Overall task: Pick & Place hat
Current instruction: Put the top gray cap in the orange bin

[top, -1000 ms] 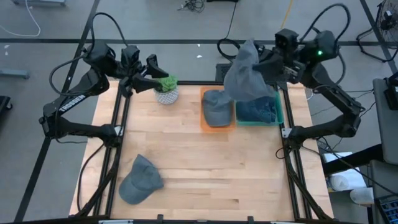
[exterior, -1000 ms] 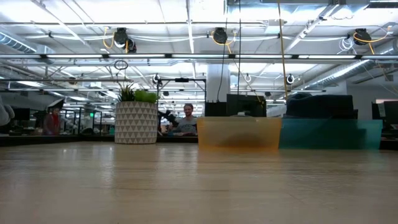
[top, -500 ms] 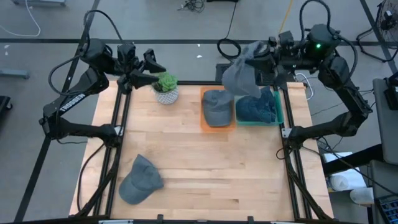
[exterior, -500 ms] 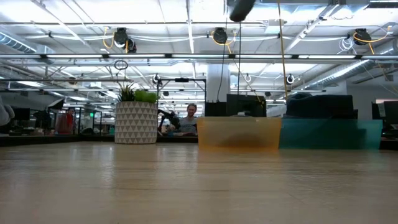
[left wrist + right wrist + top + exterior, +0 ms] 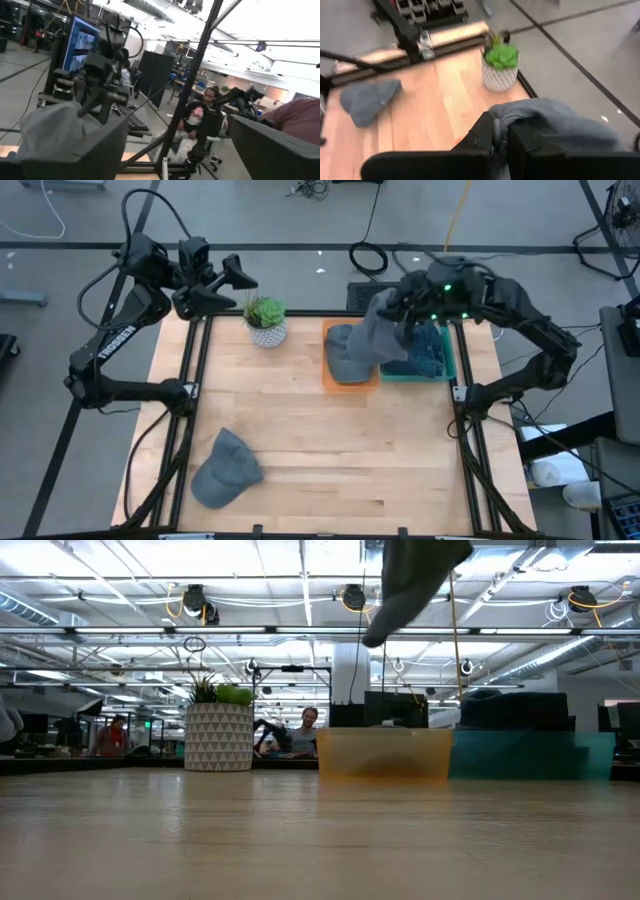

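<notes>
A grey hat [image 5: 378,330] hangs above the orange bin [image 5: 326,370], with my right gripper [image 5: 402,315] shut on it. In the low view its lower end [image 5: 410,580] dips in from the top. Another grey hat [image 5: 346,352] lies inside the orange bin. One more grey hat [image 5: 225,470] rests flat on the table at the near left. My left gripper [image 5: 228,285] stands open beyond the table's far left corner, with nothing between its fingers. My right gripper pinches a bunched fold of the hat's cloth [image 5: 500,127] between its two fingers [image 5: 482,135]. The fingers come from the table's right side, slanting down. The hat hangs slack below and beside them, lifted clear over the bins.
A teal bin [image 5: 452,360] holding dark blue cloth stands right of the orange bin at the far edge. A potted plant [image 5: 266,323] in a white patterned pot stands at the far left. The middle of the wooden table [image 5: 330,440] is bare. People sit in the room behind.
My right gripper has tipped from level to slanting down and has sunk toward the bins, still shut on the hat. The hat has come down with it and now shows in the low view's top. My left gripper has swung a little toward the far left.
</notes>
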`<state>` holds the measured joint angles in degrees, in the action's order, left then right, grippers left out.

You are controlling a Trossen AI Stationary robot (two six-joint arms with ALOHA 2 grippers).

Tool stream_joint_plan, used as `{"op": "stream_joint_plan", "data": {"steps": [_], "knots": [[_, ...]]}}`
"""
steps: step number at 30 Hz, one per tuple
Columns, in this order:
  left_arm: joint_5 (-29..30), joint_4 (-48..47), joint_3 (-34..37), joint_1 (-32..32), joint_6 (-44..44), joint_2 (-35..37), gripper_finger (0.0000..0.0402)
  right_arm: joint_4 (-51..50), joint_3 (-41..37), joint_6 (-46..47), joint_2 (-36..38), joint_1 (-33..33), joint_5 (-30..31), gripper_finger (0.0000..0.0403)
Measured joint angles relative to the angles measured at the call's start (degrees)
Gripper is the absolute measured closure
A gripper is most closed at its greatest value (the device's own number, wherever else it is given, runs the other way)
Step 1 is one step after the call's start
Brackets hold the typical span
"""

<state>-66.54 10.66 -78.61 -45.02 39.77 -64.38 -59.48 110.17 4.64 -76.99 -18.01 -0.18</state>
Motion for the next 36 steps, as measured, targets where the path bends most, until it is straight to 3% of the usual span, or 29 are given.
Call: {"op": "stream_joint_plan", "data": {"steps": [5,15,28,36], "knots": [[1.44,-0.01,0.0,-0.89,-1.25,0.01,0.004,-1.81,0.09,-0.86,-1.89,3.0,3.67,0.0392],[4.02,-0.02,0.0,-1.96,-2.52,0.0,0.0039,-9.76,4.97,-3.85,-6.46,9.47,17.99,0.0392],[5.16,-0.04,0.0,-1.94,-2.17,0.0,0.0039,-8.94,7.53,-20.63,-11.12,18.5,40.16,0.0392],[5.2,-0.04,0.0,-1.94,-2.38,0.0,0.0039,-7.21,7.52,-29.89,-11.07,21.29,46.71,0.0392]]}}
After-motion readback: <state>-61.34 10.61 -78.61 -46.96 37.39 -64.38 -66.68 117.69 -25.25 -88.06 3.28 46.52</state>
